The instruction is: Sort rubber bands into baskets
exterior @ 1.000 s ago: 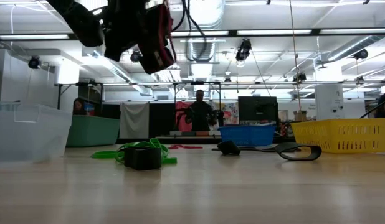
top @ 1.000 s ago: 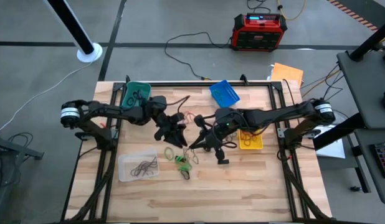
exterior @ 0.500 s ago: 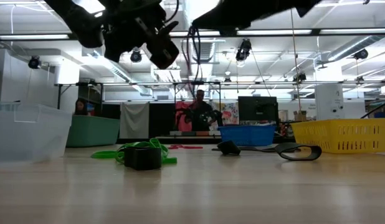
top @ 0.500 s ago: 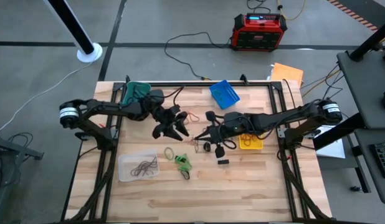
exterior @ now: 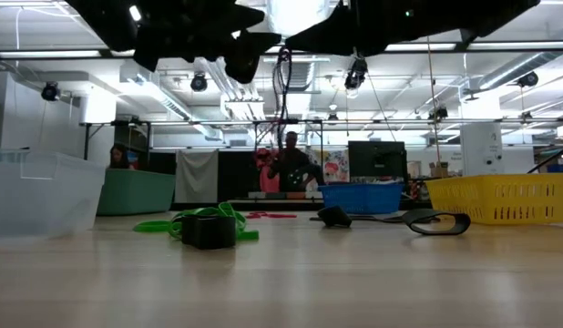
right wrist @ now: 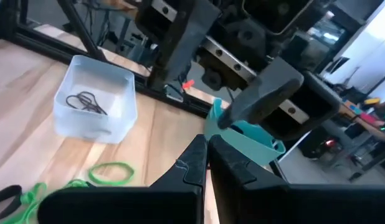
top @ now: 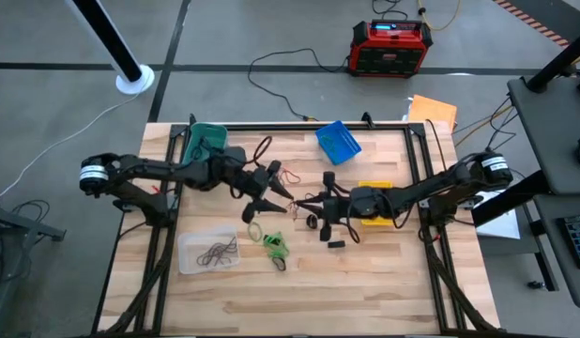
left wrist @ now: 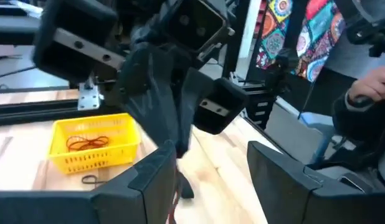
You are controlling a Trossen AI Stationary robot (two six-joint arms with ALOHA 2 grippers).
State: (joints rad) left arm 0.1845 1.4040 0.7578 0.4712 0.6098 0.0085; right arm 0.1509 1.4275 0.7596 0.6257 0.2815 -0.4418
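Arms have both shifted since a second ago: the left gripper (top: 268, 200) has reached further toward the table's middle, and the right gripper (top: 302, 207) has drawn back toward its own side, so the two now meet nearly tip to tip above the centre of the wooden table (top: 384, 282). The left gripper's fingers (left wrist: 152, 177) stand apart; the right gripper's fingers (right wrist: 195, 163) are pressed together, and a thin reddish strand seems to hang at their tips, though the high view is too small to be sure.

Loose rubber bands (top: 274, 246) lie in front of the grippers: bright green loops in a small tangle, one pale green ring (right wrist: 111, 172) lying flat beside them, and a few black loops nearer the right arm. A small black block (top: 336, 244) sits close to those.

Four plastic baskets stand around the edges. The clear translucent basket (top: 189, 255), smooth-walled, holds dark thin bands and sits at the front left. The teal-green basket (top: 204, 137) is at the back left, beside the left arm. The blue basket (top: 339, 141), with a ribbed lattice wall, is at the back middle. The yellow basket (left wrist: 93, 142), also latticed, holds orange bands and stands by the right arm.

Beyond the table, a person (exterior: 291, 164) stands in the room, and a red and black box (top: 390, 47) rests on the floor; no writing is readable.
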